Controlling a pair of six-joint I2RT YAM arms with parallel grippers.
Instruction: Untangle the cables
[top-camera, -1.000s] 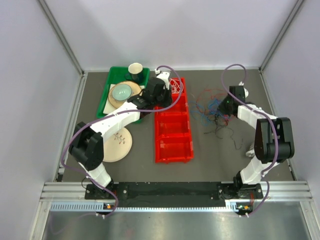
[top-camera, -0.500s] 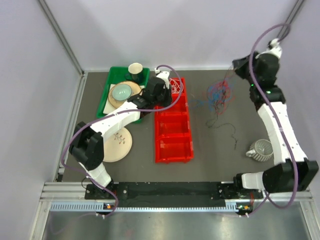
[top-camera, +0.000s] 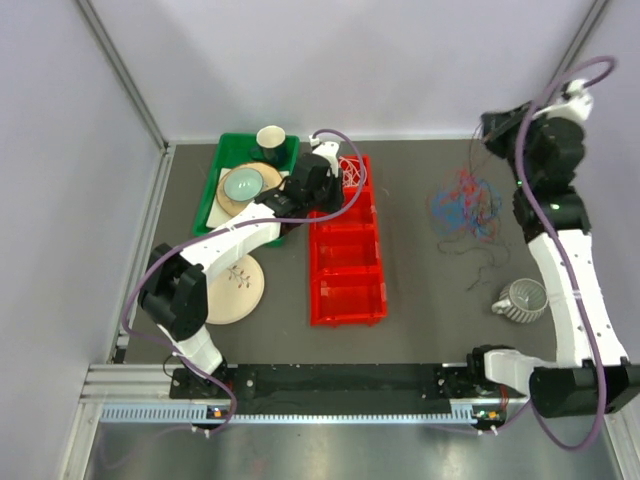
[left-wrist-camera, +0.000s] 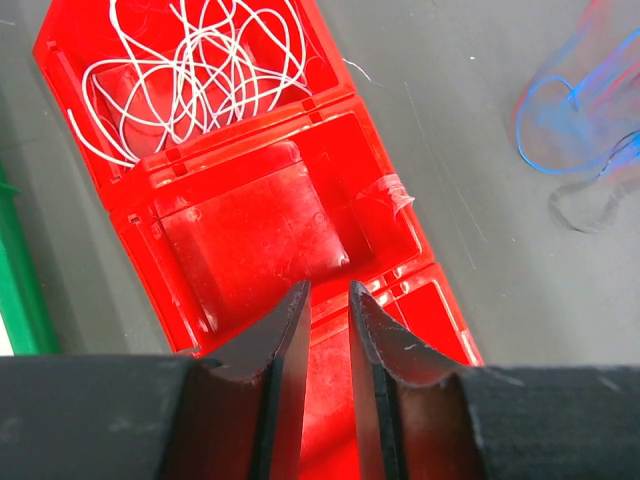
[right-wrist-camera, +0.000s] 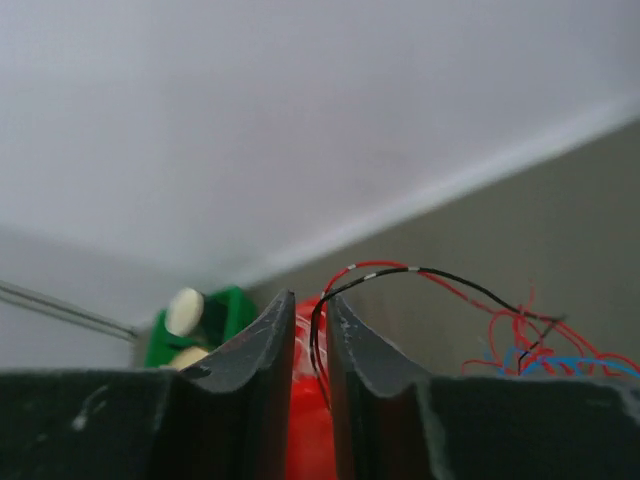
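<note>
The cables (top-camera: 465, 205) are a loose tangle of red, blue and black wires, partly lifted off the grey table at the right. My right gripper (top-camera: 488, 128) is raised high above it and shut on a red and a black cable (right-wrist-camera: 400, 272) that run from between its jaws (right-wrist-camera: 311, 300) down to the tangle. My left gripper (top-camera: 338, 172) hovers over the far end of the red bin (top-camera: 347, 290). Its jaws (left-wrist-camera: 328, 290) are nearly together with nothing between them. White cables (left-wrist-camera: 200, 70) lie in the bin's far compartment. Blue cables (left-wrist-camera: 575, 110) show blurred at the right.
A grey mug (top-camera: 520, 298) stands near the right arm. A green tray (top-camera: 222, 165) with dishes and a cup sits at the back left. A white plate (top-camera: 237, 287) lies beside the left arm. Loose black wires (top-camera: 472, 262) trail toward the mug.
My right arm has swung up and to the right, lifting the cables. The tangle has been dragged right and gathered under the gripper. The left arm has not moved.
</note>
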